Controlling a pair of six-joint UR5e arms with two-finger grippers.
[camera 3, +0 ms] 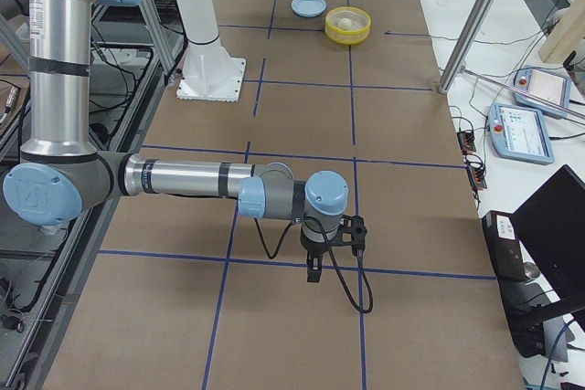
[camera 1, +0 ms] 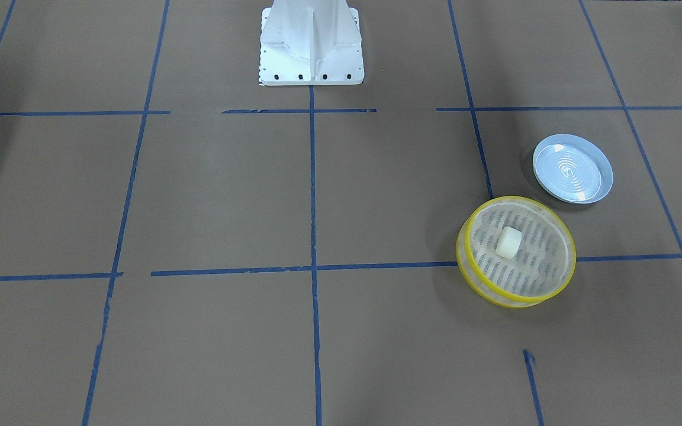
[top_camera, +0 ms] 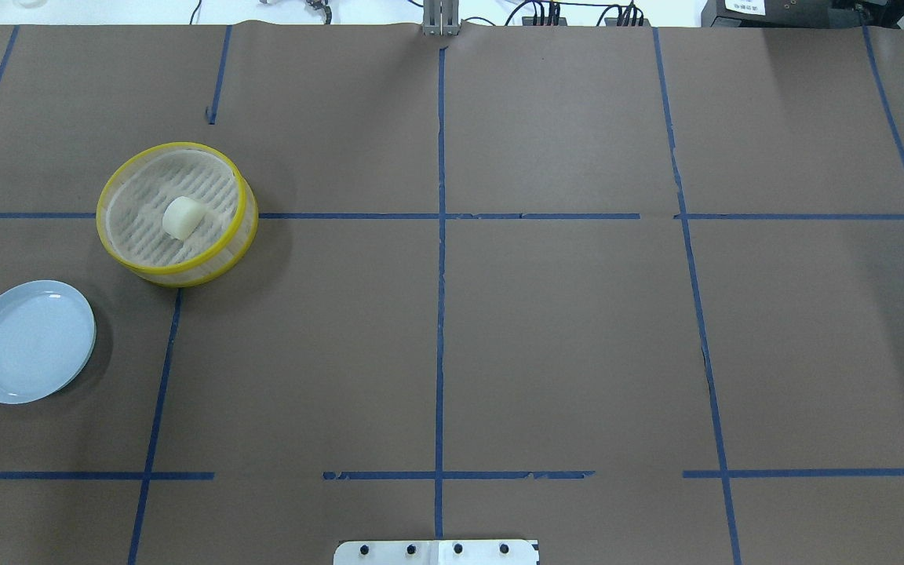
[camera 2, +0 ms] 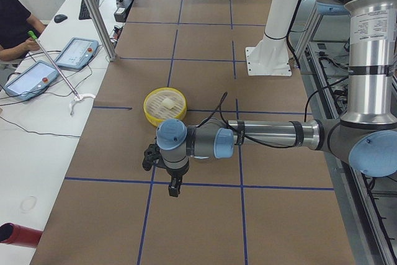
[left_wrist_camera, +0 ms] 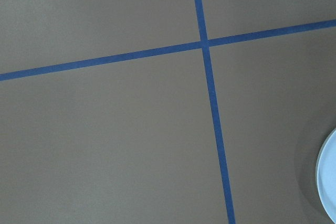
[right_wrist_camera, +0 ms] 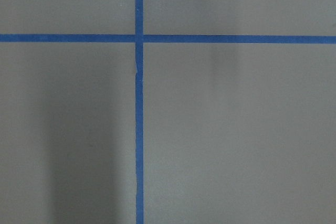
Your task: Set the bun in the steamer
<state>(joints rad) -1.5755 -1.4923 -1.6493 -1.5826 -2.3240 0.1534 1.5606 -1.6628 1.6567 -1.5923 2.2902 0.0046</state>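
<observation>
As bun (top_camera: 183,217) sits mid steamer (top_camera: 185,275), blue plate (top_camera: 28,341) nr, apart.

The room around my rig.
The table (top_camera: 562,337) wears brown paper (top_camera: 303,353) gridded with blue tape lines (top_camera: 440,314); overhead, cables (top_camera: 546,12) run along its 12 o'clock edge, and from the left end I see a white desk (camera 2: 37,147) with two tablets (camera 2: 77,53) at 9 o'clock.

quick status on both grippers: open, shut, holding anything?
Left gripper: open or shut, cannot tell, it shows only in a side view; holding nothing.
Right gripper: open or shut, cannot tell, same reason; holding nothing.
</observation>
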